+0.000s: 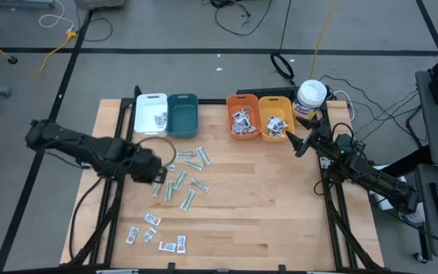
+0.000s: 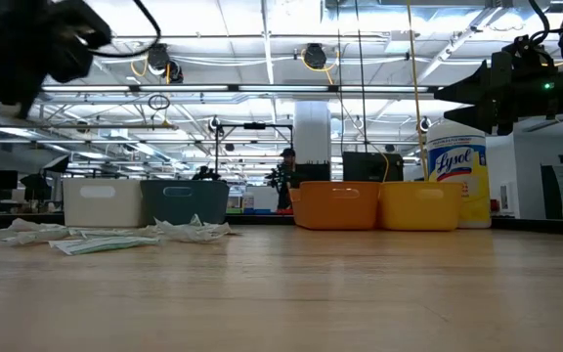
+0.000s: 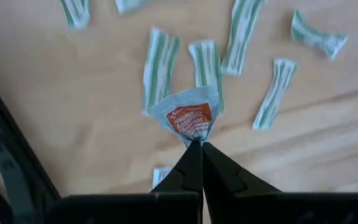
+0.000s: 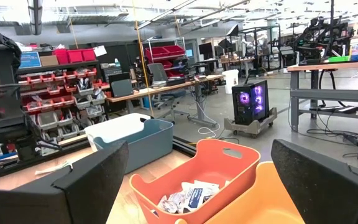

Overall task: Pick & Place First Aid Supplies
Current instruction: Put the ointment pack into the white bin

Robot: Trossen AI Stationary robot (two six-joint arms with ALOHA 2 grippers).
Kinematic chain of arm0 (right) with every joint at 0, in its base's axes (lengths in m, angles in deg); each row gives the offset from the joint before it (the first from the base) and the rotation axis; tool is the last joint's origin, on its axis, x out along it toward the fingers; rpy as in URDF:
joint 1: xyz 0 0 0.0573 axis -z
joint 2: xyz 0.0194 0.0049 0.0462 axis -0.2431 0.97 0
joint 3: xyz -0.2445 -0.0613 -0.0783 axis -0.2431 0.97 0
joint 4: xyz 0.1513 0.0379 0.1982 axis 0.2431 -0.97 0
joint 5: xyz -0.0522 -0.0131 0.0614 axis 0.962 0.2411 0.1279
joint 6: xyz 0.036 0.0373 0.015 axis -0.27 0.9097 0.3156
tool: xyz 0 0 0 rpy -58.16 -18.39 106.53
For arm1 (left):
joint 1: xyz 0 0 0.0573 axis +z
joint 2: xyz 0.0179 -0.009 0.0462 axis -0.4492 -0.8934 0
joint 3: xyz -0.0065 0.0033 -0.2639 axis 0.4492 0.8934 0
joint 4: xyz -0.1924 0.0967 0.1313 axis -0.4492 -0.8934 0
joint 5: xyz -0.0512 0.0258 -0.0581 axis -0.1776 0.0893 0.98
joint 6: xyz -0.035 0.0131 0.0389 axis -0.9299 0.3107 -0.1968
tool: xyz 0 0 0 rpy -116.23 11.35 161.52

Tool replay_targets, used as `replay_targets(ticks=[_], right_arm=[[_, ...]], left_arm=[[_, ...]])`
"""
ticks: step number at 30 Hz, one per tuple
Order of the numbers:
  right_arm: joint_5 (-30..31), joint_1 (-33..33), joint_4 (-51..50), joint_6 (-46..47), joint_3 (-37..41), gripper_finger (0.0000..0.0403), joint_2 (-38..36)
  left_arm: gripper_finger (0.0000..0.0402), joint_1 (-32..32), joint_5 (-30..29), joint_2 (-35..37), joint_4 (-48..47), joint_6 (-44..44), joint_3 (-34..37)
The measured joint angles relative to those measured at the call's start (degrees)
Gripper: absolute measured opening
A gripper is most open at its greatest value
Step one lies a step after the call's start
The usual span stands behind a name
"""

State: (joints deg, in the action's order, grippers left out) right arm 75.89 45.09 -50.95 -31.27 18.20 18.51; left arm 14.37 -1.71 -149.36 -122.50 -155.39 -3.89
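Observation:
My left gripper point(image 1: 157, 175) hangs above the table's left half, over a scatter of narrow pale-green strips point(image 1: 186, 176), and is shut on a small white packet with red print point(image 3: 188, 117). Several more red-print packets point(image 1: 155, 232) lie flat near the front edge. My right gripper point(image 1: 298, 144) waits open at the far right, beside the yellow bin point(image 1: 276, 118), with nothing between its fingers point(image 4: 92, 180). White packets with dark print lie in the orange bin point(image 1: 242, 116), the yellow bin and the white bin point(image 1: 151, 113). My left gripper pinches the red-print packet by its lower edge point(image 3: 193, 137) between the two fingertips. The fingers come from above, pointing steeply down. The packet sticks out beyond the fingertips, lifted clear of the table and of the green strips point(image 3: 159, 68) below.
The white bin, a teal bin point(image 1: 182, 114), the orange bin and the yellow bin stand in a row along the far edge. A white canister with a yellow label point(image 1: 310, 97) stands at the far right. Bare wood point(image 1: 265, 198) stretches over the table's middle and right.

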Motion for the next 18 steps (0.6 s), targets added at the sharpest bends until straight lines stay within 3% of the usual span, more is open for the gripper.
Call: replay_targets(ticks=[11,18], right_arm=[[-0.01,-0.01,0.01,-0.02,-0.01,0.0392,0.01],[-0.01,-0.01,0.00,-0.01,0.01,0.0392,0.00]], left_arm=[[0.0000,31.26,5.37,-0.45,-2.08,28.40,0.00],[0.0000,49.39,7.17,-4.79,-2.72,43.60,-2.51]])
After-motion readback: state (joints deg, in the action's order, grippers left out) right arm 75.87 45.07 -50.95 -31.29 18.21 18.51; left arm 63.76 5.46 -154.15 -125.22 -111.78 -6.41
